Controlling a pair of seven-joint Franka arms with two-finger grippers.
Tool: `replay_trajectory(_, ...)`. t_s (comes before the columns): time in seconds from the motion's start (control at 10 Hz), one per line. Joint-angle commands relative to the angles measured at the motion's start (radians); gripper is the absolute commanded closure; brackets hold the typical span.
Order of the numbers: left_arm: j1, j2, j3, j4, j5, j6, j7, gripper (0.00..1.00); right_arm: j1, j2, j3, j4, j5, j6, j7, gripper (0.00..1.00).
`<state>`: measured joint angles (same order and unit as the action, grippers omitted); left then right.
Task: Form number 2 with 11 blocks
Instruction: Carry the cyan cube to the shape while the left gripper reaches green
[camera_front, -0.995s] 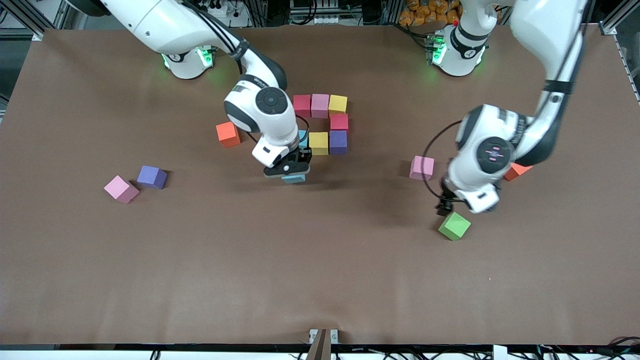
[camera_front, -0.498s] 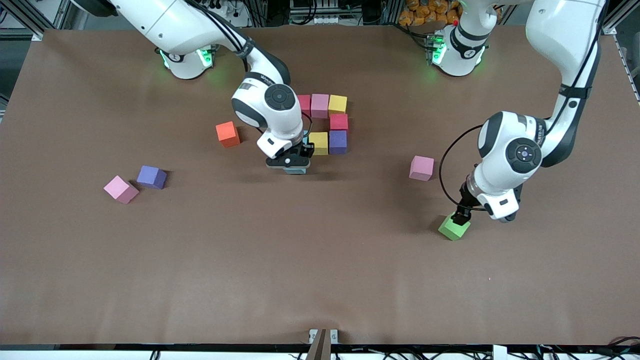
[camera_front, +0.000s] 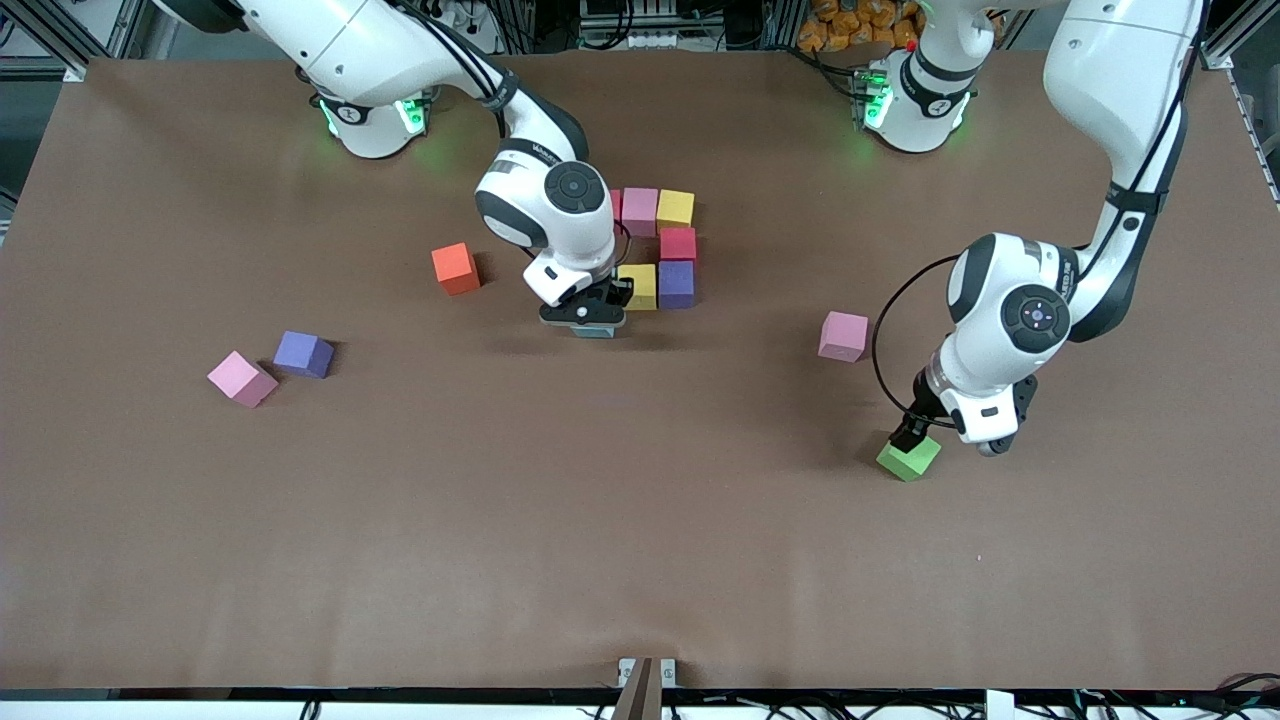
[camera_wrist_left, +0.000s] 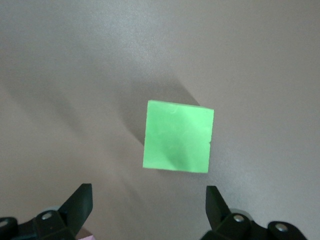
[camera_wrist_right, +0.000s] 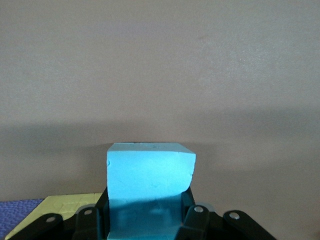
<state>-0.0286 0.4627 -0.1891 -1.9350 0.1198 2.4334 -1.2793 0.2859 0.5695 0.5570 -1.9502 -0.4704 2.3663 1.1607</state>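
Observation:
Several blocks stand in a hooked group mid-table: pink (camera_front: 640, 211), yellow (camera_front: 675, 208), red (camera_front: 678, 243), purple (camera_front: 676, 283), yellow (camera_front: 638, 286), with a red one (camera_front: 614, 203) half hidden by the right arm. My right gripper (camera_front: 590, 320) (camera_wrist_right: 147, 215) is shut on a light blue block (camera_front: 595, 331) (camera_wrist_right: 150, 172), low over the table beside the lower yellow block (camera_wrist_right: 60, 209). My left gripper (camera_front: 915, 432) (camera_wrist_left: 147, 200) hangs open just above the green block (camera_front: 908, 459) (camera_wrist_left: 177, 136), which lies flat ahead of its fingers (camera_wrist_left: 80, 202).
Loose blocks: pink (camera_front: 843, 335) near the left arm, pink (camera_front: 241, 378) and purple (camera_front: 303, 353) together toward the right arm's end. An orange cube (camera_front: 455, 268) sits beside the right arm's wrist. The brown table (camera_front: 620, 520) is bare nearer the camera.
The right gripper has carried the light blue block toward the group, up beside the yellow block. The left arm has swung round and lowered its open gripper to above the green block.

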Motion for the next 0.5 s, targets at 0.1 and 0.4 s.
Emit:
replay_trajectory(0.1, -0.005, 0.063, 0.019, 0.062, 0.049, -0.002, 0.015, 0.00, 0.018, -0.010, -0.017, -0.006, 0.004, -0.002, 0.019, 0.68)
replay_trajectory(0.4, -0.004, 0.086, 0.025, 0.091, 0.073, -0.002, 0.006, 0.00, 0.024, -0.005, -0.017, -0.007, 0.004, -0.004, 0.017, 0.67)
